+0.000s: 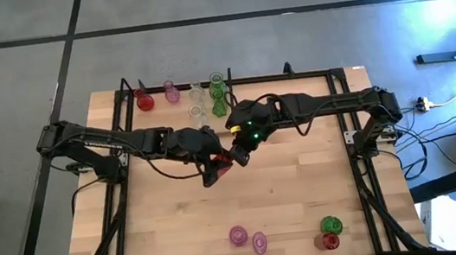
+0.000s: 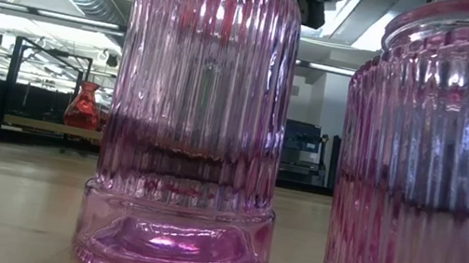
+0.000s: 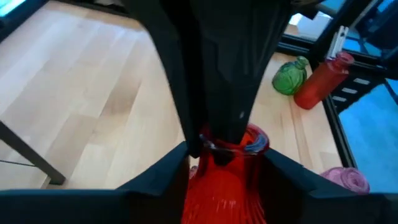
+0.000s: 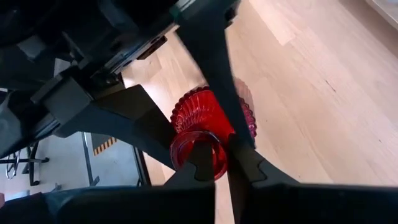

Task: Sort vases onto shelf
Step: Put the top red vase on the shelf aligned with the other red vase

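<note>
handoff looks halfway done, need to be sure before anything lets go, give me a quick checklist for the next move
1. Left gripper grips the red vase: cannot tell; its fingers flank the body, contact unclear.
2. Right gripper on the same vase: ok, one finger inside the mouth, one outside the neck.
3. Vase off the table: ok, it is held well above the table.
4. Free spot on the shelf: ok, vases crowd only its left part: a second red vase, a pink vase, clear and green ones.
5. Path clear: ok, the remaining vases sit at the near edge.
</note>
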